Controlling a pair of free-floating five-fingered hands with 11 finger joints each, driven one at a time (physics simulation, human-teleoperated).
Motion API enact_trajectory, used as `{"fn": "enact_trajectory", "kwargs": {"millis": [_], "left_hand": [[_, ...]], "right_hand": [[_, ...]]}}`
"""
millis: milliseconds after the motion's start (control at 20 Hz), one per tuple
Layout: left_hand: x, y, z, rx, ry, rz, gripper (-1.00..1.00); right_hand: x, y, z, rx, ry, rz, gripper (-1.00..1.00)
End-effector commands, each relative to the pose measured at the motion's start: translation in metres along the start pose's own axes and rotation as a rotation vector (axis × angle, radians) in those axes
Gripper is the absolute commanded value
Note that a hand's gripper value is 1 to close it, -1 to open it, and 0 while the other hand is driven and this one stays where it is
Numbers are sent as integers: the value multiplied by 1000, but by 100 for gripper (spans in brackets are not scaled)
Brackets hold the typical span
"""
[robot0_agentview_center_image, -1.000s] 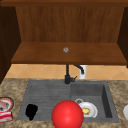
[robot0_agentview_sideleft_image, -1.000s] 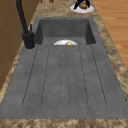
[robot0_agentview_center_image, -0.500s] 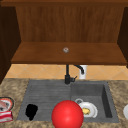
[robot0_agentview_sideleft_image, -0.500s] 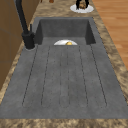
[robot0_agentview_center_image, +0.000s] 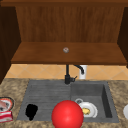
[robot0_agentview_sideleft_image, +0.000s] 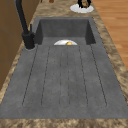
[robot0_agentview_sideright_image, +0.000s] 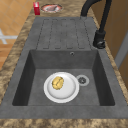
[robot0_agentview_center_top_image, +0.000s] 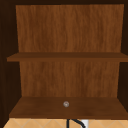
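A black hand, my left hand (robot0_agentview_center_image: 31, 111), hangs over the draining board (robot0_agentview_center_image: 47, 95) at the sink's left. A big red ball (robot0_agentview_center_image: 67, 115) shows at the sink's front edge, to the right of that hand and apart from it. In the basin (robot0_agentview_sideright_image: 37, 75) lies a white plate (robot0_agentview_sideright_image: 67, 92) with a yellow piece of food (robot0_agentview_sideright_image: 57, 83) on it. Another hand (robot0_agentview_sideleft_image: 83, 3), by its place my right hand, hovers over a white plate (robot0_agentview_sideleft_image: 81, 9) on the counter at the sink's far right end. Something brownish shows against it.
A black faucet (robot0_agentview_center_image: 67, 75) stands behind the sink with a white upright strip on the wall behind it. A red can (robot0_agentview_sideright_image: 36, 8) and a plate of meat (robot0_agentview_sideright_image: 51, 8) sit on the left counter. A small round grey thing (robot0_agentview_center_top_image: 66, 104) lies on the lower cabinet shelf.
The hand over the far white plate has shifted a little. The left hand and the red ball have not moved.
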Motion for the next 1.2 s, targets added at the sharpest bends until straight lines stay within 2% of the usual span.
{"fn": "enact_trajectory", "kwargs": {"millis": [0,100,200,300,450,800,1150], "left_hand": [[0,0,0,0,0,0,0],[0,0,0,0,0,0,0],[0,0,0,0,0,0,0],[0,0,0,0,0,0,0],[0,0,0,0,0,0,0],[0,0,0,0,0,0,0],[0,0,0,0,0,0,0]], "right_hand": [[1,-9,6,-52,58,10,100],[7,-22,10,-44,82,42,100],[9,-31,15,-12,88,40,100],[18,-40,25,-23,97,55,100],[33,-57,37,-31,106,53,100],[84,-90,66,-1,141,80,100],[136,-119,96,3,139,76,100]]}}
